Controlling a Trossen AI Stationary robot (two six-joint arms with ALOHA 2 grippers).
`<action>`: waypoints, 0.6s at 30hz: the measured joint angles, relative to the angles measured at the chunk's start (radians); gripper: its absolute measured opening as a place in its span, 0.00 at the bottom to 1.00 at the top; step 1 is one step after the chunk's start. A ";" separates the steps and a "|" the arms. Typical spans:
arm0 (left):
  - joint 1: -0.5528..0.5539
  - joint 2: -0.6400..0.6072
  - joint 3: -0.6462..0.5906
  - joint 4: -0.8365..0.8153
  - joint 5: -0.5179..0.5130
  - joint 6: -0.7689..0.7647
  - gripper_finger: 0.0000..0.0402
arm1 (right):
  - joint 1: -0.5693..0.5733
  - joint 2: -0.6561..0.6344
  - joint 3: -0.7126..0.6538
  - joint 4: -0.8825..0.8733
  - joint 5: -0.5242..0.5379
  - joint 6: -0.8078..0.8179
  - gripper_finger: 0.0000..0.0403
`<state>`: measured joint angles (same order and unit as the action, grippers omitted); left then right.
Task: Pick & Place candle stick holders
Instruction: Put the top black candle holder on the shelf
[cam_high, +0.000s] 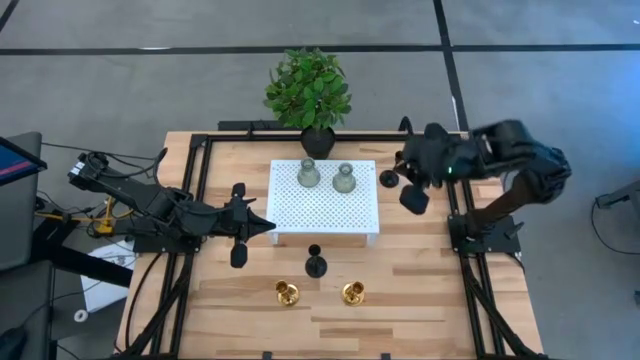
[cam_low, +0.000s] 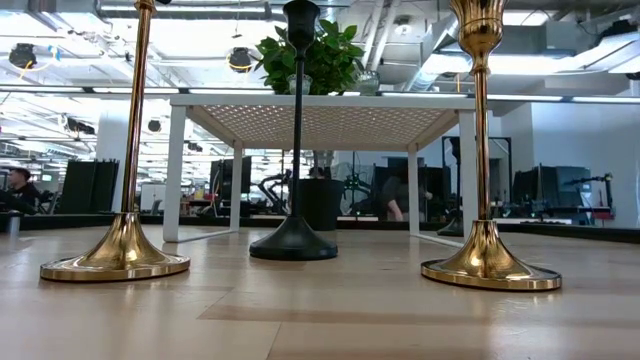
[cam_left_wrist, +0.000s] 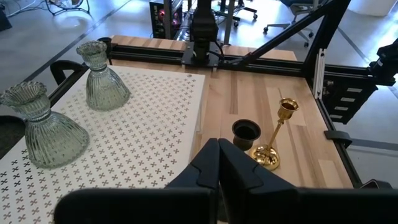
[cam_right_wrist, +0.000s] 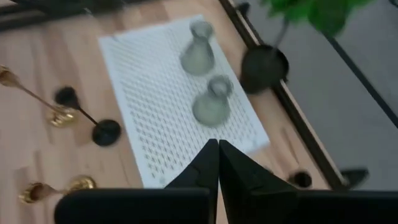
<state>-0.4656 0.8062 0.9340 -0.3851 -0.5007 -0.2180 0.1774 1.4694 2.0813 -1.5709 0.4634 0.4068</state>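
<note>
Two grey-green candle stick holders (cam_high: 308, 173) (cam_high: 344, 179) stand on the white perforated platform (cam_high: 325, 215). One black holder (cam_high: 316, 263) stands on its round base on the table before the platform, and a second black one (cam_high: 388, 179) is just right of the platform. Two gold holders (cam_high: 287, 293) (cam_high: 352, 293) stand upright near the front edge. My left gripper (cam_high: 268, 226) is shut and empty at the platform's left front corner. My right gripper (cam_high: 412, 199) is shut and empty above the table, right of the platform.
A green plant in a black pot (cam_high: 310, 95) stands at the table's far edge behind the platform. Black frame rails (cam_high: 195, 200) run along the left and right sides of the table. Bare wood shows along the front edge (cam_high: 330, 335).
</note>
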 joint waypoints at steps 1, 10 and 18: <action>0.000 0.000 0.000 0.000 0.000 0.000 0.01 | 0.015 -0.024 -0.058 -0.001 0.019 0.036 0.00; 0.000 0.000 0.000 0.000 0.000 0.000 0.01 | 0.128 -0.259 -0.570 0.116 0.128 0.388 0.00; 0.000 0.000 0.000 0.000 0.000 0.000 0.01 | 0.187 -0.435 -1.024 0.437 0.214 0.517 0.00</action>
<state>-0.4654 0.8062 0.9340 -0.3851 -0.5005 -0.2180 0.3646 1.0341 1.0571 -1.1339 0.6778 0.9237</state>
